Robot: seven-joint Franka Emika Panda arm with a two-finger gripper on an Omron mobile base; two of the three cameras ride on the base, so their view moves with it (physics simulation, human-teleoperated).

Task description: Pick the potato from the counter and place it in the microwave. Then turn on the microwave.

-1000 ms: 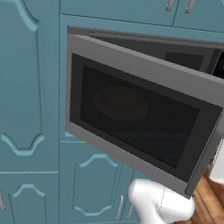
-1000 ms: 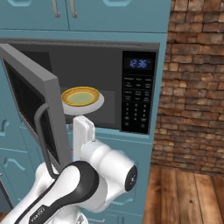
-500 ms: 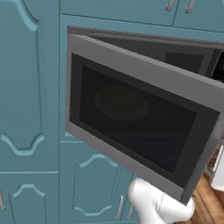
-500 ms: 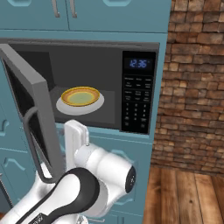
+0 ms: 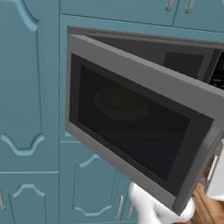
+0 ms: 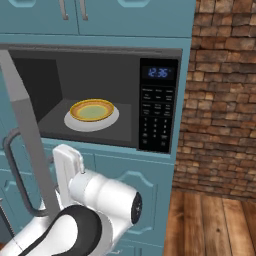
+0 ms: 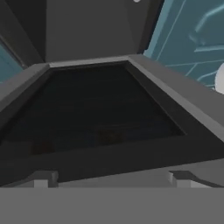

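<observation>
Tool (image 7: 111, 181) fingertips (image 7: 41, 179) stand wide apart with nothing between them, close against the inner face of the microwave door (image 7: 105, 109), whose dark glass panel and grey frame spread ahead of them. Swung out to the left of the microwave (image 6: 100, 95), that door (image 5: 133, 122) leaves the dark cavity open, and inside sits a yellow-rimmed bowl (image 6: 91, 110) on a white plate (image 6: 75, 122), with the black keypad (image 6: 156, 117) and blue display (image 6: 158, 73) to the right. Whether the potato lies in the bowl cannot be told; teal cabinets (image 5: 20, 96) surround the oven, with a brick wall (image 6: 220, 100) and wooden floor (image 6: 210, 225) to the right.
</observation>
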